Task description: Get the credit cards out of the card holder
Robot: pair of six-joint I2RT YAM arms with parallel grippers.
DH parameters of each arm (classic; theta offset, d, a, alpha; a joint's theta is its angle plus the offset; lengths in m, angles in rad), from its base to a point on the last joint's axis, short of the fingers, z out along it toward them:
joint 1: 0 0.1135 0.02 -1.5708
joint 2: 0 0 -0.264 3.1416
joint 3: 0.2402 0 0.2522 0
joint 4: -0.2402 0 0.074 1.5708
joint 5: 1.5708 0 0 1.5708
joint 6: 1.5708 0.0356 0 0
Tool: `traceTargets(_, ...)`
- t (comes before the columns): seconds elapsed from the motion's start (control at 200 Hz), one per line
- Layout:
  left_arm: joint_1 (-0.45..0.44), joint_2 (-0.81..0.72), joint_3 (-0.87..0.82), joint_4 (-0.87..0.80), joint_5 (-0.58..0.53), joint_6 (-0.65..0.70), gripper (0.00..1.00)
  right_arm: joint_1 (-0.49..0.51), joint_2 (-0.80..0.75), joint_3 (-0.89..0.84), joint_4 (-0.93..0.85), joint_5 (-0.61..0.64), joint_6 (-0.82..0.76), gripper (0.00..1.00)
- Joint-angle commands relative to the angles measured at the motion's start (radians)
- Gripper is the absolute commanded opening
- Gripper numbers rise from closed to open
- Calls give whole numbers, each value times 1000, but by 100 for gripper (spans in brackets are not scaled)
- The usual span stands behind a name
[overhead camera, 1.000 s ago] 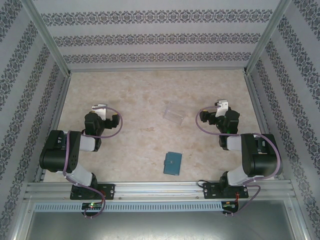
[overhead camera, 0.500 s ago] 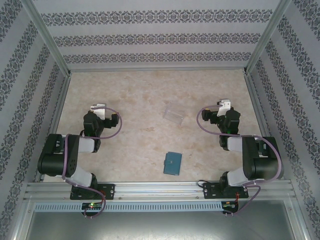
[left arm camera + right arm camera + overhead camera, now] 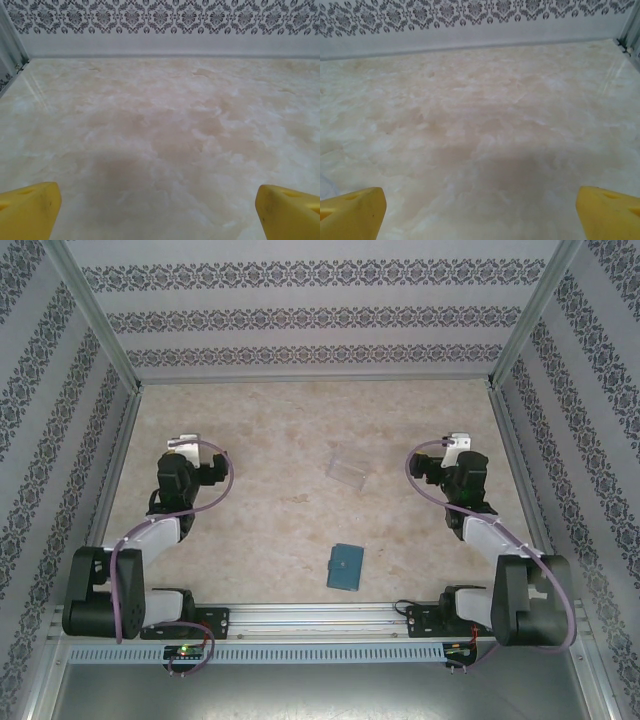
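Note:
The card holder (image 3: 346,567), a small teal-blue wallet, lies shut on the marble tabletop near the front edge, between the two arm bases. The credit cards are hidden. My left gripper (image 3: 183,443) is over the left side of the table, well back and left of the wallet. In the left wrist view its yellow fingertips (image 3: 30,207) stand far apart, so the left gripper (image 3: 157,215) is open over bare marble. My right gripper (image 3: 458,443) mirrors it on the right side. Its yellow fingertips (image 3: 607,210) are just as wide, and the right gripper (image 3: 480,215) is open with nothing in it.
A clear plastic tray (image 3: 346,470) sits mid-table, behind the wallet and between the two grippers. Patterned walls (image 3: 320,315) and metal frame posts close in the table at the back and both sides.
Both arms have stretched forward and risen, carrying the grippers slightly farther up the table and outward. The wallet and tray have not moved.

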Motion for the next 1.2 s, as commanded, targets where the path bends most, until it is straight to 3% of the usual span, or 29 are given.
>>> traceTargets(0.0, 2, -54, 59, -186, -36, -69, 100, 18, -41, 62, -206, 20, 74, 95)
traceTargets(0.195, 2, -89, 162, -416, -43, -152, 100, 55, -56, 147, -407, -10, 211, 90)
traceTargets(0.48, 1, -123, 328, -747, -58, -229, 100, 129, 38, 272, -635, -41, 438, 79)
traceTargets(0.739, 1, -79, 493, -1064, -45, -252, 100, 216, 155, 349, -709, -39, 541, 65)
traceTargets(0.914, 2, -25, 594, -1232, 48, -218, 100, 255, 225, 426, -761, -49, 568, 53)
traceTargets(1.009, 1, 7, 626, -1278, 73, -180, 100, 283, 257, 467, -779, -24, 572, 50)
traceTargets(1.194, 3, 9, 566, -1218, 115, -155, 100, 308, 323, 560, -837, 27, 608, 45)
